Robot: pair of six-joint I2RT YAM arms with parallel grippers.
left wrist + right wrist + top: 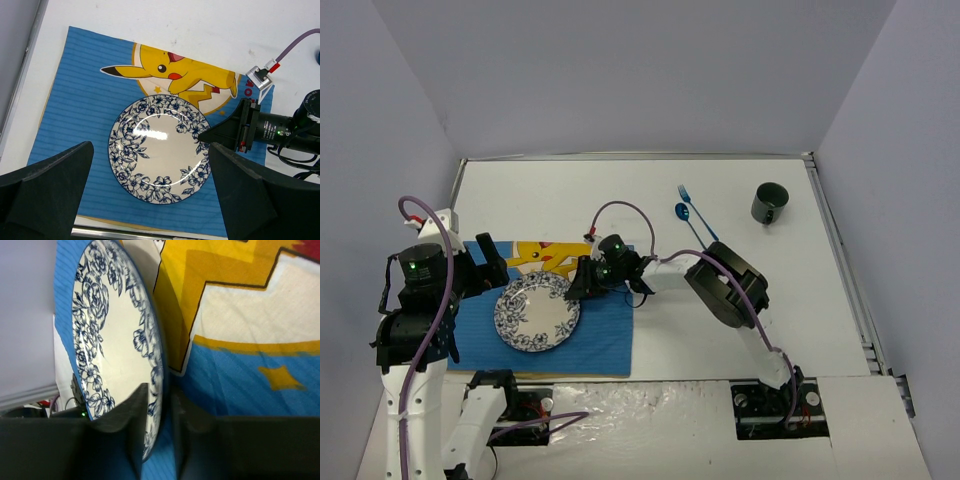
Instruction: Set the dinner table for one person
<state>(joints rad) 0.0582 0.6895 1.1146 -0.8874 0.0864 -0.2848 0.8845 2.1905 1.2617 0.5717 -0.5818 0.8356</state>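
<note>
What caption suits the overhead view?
Right gripper straddles the plate at its rim, over a blue placemat.

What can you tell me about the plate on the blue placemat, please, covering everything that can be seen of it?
The plate is round, glossy white and ceramic by its look, with a broad band of dark blue flowers around the rim and a plain, empty centre that reflects light. It lies flat on the blue placemat, just below the yellow cartoon figure. The right gripper straddles its right-hand rim, one finger above and one below; whether they pinch it is unclear.
</note>
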